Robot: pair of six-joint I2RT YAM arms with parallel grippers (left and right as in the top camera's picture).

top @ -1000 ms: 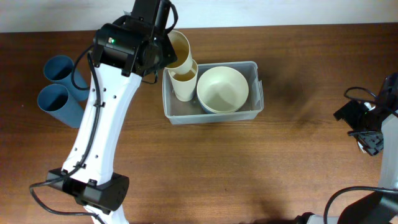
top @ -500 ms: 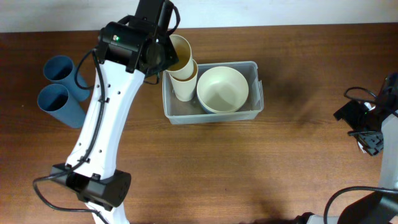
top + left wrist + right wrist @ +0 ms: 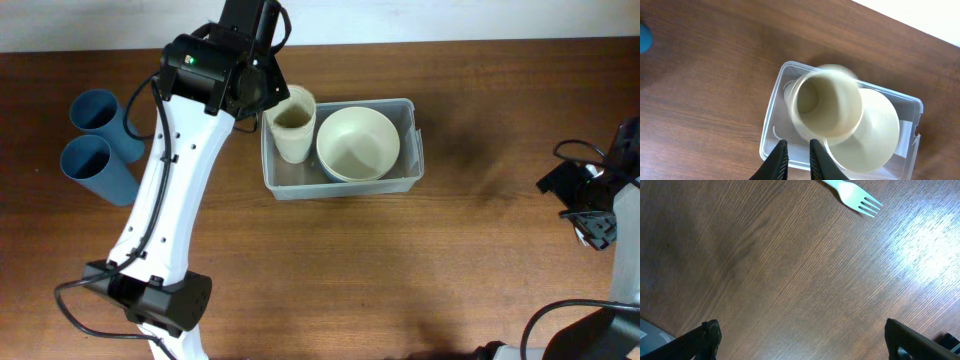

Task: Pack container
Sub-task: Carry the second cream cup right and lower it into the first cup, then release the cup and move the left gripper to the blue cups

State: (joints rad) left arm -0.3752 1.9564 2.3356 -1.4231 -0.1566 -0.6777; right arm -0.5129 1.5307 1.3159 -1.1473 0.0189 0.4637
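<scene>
The clear plastic container [image 3: 341, 186] stands at the back centre of the table. It holds a cream bowl [image 3: 358, 142] on its right side and nested cream cups [image 3: 292, 125] on its left. My left gripper [image 3: 797, 152] hovers above the container's left end [image 3: 771, 127], jaws slightly apart with nothing between them. The top cream cup [image 3: 827, 107] is blurred just below it, beside the bowl [image 3: 875, 135]. My right gripper [image 3: 802, 335] is wide open and empty over bare wood at the right edge [image 3: 598, 212].
Two blue cups [image 3: 95, 108] [image 3: 92, 165] lie at the far left of the table. A white plastic fork [image 3: 852, 195] lies on the wood near the right gripper. The left arm [image 3: 165, 200] stretches across the left half of the table.
The cream cup held tilted above the container's left end has dropped into the cup below it. The left gripper has let go. The right arm has not moved.
</scene>
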